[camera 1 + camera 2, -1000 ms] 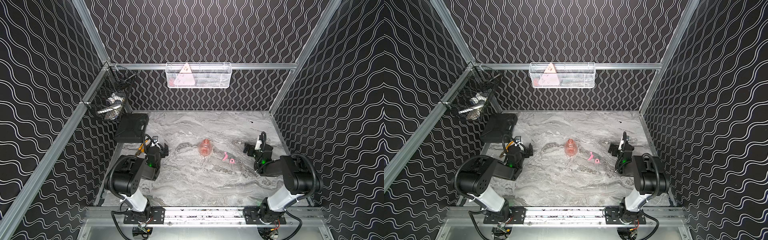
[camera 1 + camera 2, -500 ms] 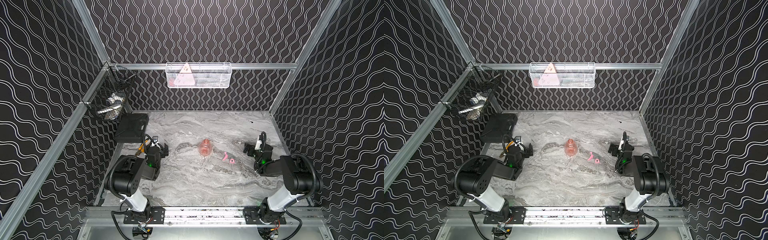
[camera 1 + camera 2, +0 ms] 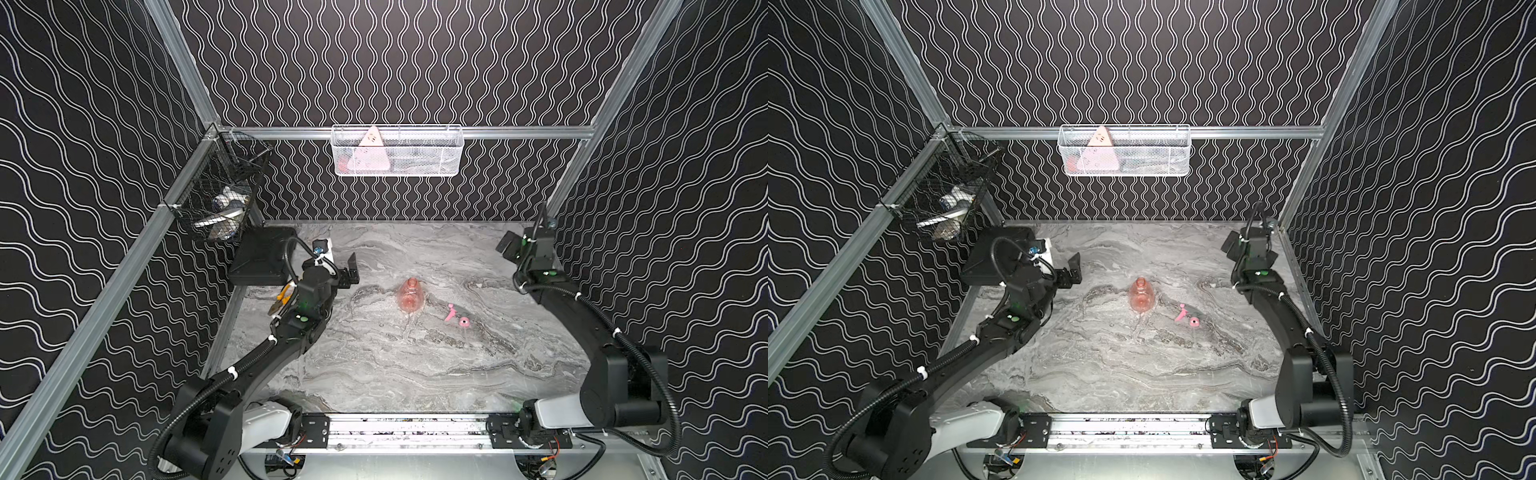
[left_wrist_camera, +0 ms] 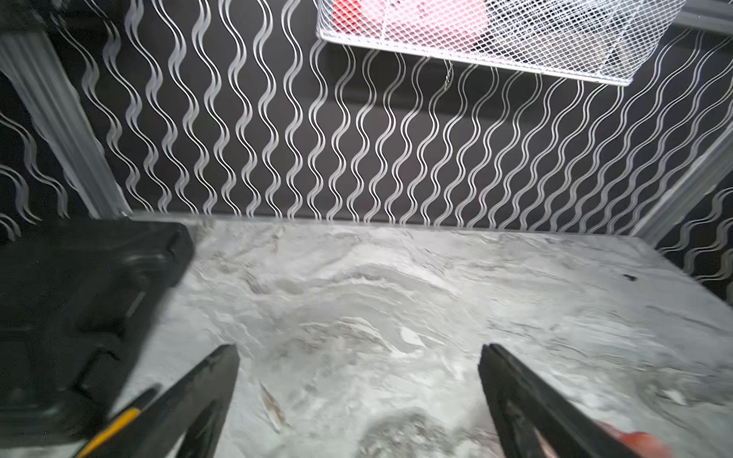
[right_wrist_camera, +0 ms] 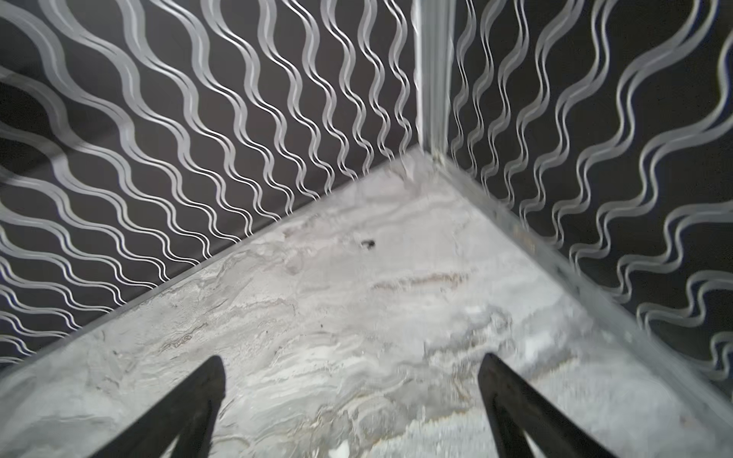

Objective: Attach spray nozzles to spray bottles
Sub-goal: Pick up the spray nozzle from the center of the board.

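The spray bottle, translucent pink with a bulbous body, is in the middle of the marble table, its narrow bare neck toward the back wall. The pink spray nozzle lies on the table just to its right, apart from it. My left gripper hovers open and empty to the left of the bottle. A pink blur shows at the edge of the left wrist view. My right gripper is open and empty near the back right corner.
A black case and yellow-handled pliers lie at the back left beside the left arm. A black wire basket hangs on the left rail. A white mesh basket on the back rail holds a pale pink triangular plate.
Both arms have risen from their folded rest and reached toward the back, the right one into the back right corner. Bottle and nozzle have not moved. Both grippers stay open.
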